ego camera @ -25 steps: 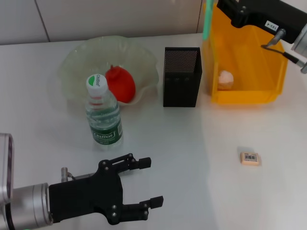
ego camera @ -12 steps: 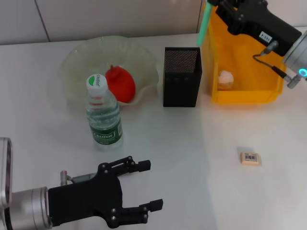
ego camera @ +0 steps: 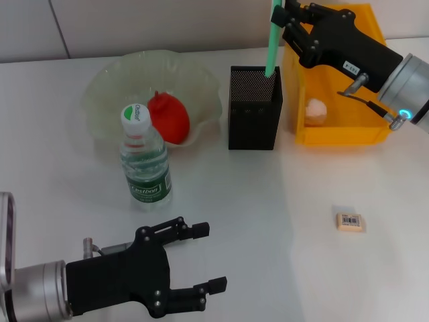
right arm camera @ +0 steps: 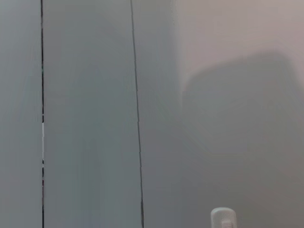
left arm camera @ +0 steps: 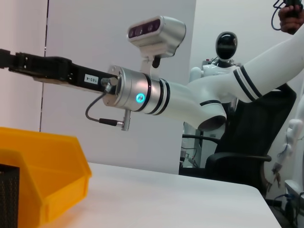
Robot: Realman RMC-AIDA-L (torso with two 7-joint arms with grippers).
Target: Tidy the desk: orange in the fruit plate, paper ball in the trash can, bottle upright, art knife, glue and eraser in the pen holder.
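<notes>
Done: red-orange fruit [ego camera: 167,117] in glass plate [ego camera: 107,84], paper ball [ego camera: 315,111] binned, clear bottle [ego camera: 144,157] upright
Right hand [ego camera: 285,20]: pinching green knife [ego camera: 271,40] over black mesh holder [ego camera: 253,107]
Left hand [ego camera: 198,261]: spread, idle
Left: beige eraser [ego camera: 348,221] on worktop

A white robot arm [left arm camera: 156,95] is seen across the upper frame; a yellow bin [left arm camera: 42,175] is set at lower left on a white table [left arm camera: 166,199].

My matt black plastic left gripper [ego camera: 201,258] sits on a brushed metal wrist. The black pen holder [ego camera: 253,107] is fine metal mesh, the yellow bin [ego camera: 348,127] glossy plastic, the pale fruit plate [ego camera: 107,87] translucent, the smooth white desk [ego camera: 268,221] faintly shiny.
</notes>
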